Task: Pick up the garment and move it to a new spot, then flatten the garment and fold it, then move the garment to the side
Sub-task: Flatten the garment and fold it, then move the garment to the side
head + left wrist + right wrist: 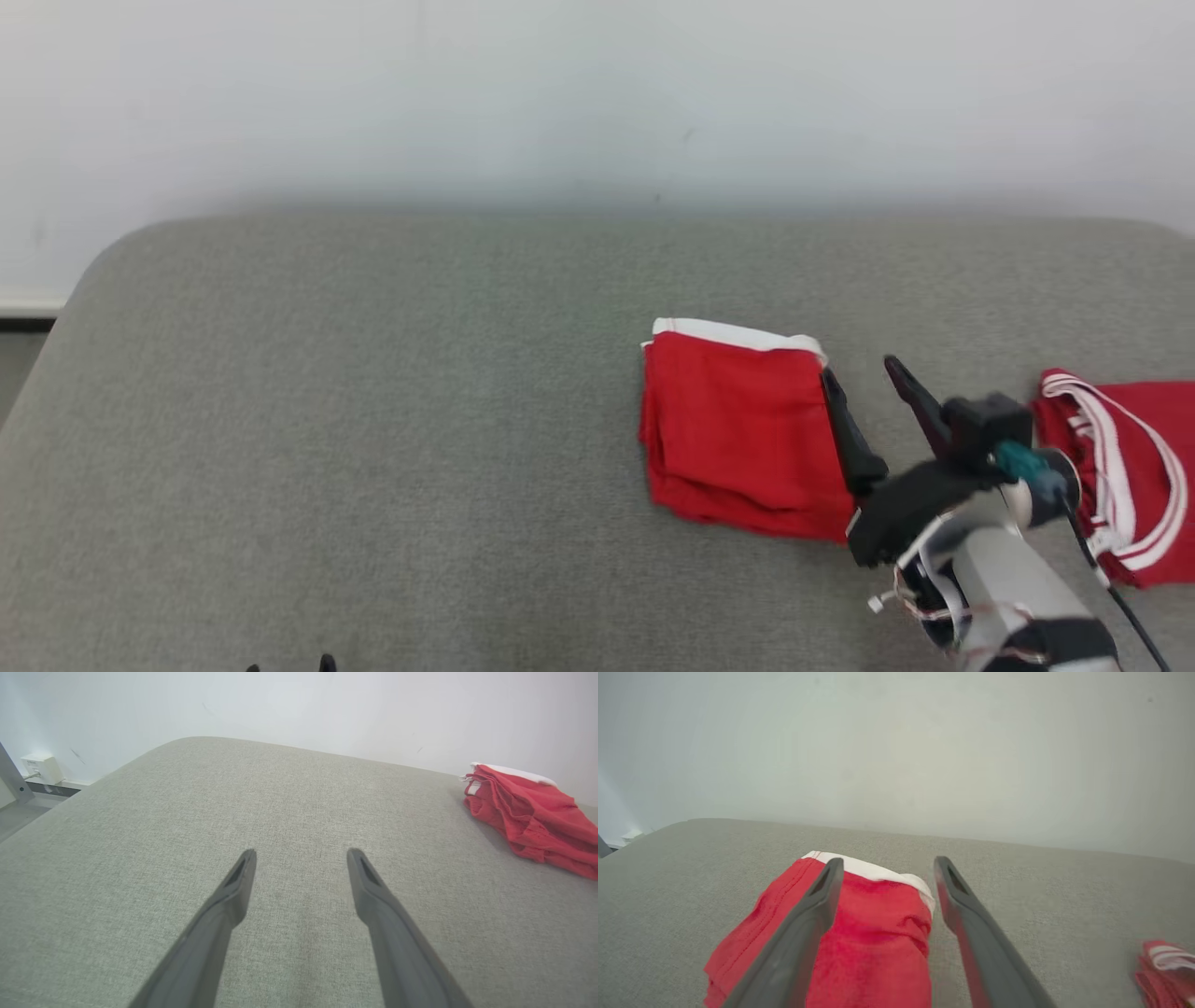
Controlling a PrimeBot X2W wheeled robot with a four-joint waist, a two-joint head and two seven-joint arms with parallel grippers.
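Observation:
The garment (738, 429) is a red cloth with a white band, folded into a neat rectangle on the grey cushion; it also lies at the right edge of the left wrist view (528, 812) and under the fingers in the right wrist view (873, 933). My right gripper (859, 378) (887, 872) is open at the fold's right edge, one finger over the cloth, the other over bare cushion, holding nothing. My left gripper (301, 856) hovers open and empty over bare cushion, well left of the garment; only its fingertips (327, 664) peek in at the head view's bottom edge.
A second red garment with white stripes (1120, 467) lies folded at the right edge of the grey cushion (373, 420). A white wall stands behind. A white wall box (41, 767) and floor lie past the cushion's left corner.

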